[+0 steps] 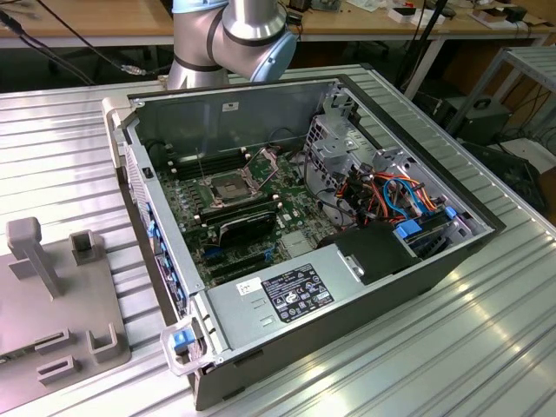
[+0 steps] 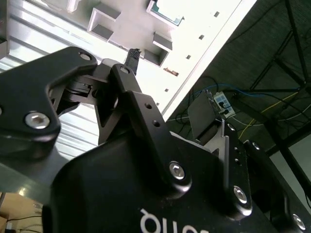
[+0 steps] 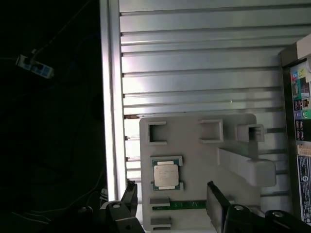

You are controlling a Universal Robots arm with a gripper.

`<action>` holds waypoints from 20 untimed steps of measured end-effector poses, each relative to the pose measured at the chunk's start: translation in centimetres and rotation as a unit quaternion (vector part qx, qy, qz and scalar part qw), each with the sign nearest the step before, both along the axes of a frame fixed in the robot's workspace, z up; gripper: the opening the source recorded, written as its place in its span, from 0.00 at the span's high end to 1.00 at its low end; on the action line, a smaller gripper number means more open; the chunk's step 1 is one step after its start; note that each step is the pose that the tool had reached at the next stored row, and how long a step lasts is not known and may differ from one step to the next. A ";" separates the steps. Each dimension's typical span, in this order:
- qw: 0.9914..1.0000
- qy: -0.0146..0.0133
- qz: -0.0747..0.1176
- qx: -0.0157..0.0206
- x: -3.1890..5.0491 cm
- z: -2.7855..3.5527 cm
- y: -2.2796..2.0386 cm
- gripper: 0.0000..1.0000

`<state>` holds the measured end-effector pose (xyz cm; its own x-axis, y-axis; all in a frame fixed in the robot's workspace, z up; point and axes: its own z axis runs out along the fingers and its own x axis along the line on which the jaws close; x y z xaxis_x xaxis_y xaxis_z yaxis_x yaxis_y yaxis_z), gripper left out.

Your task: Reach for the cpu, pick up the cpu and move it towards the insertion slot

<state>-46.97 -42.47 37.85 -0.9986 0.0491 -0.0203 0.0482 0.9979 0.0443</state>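
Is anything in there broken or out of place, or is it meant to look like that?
Nothing looks damaged or spilled. The computer case lies open, and the insertion slot looks empty with its metal frame raised. The cpu sits square in a grey holder outside the case, the open gripper near it.

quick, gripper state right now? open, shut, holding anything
Gripper: open, holding nothing. The cpu lies in the grey holder plate, untouched.
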 end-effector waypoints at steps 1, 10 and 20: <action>1.000 0.000 0.000 0.000 0.00 -0.11 0.00 0.33; 1.000 0.000 0.000 0.000 0.00 -1.16 -0.01 0.33; 1.000 0.003 0.014 0.000 -0.01 -3.21 -0.63 0.33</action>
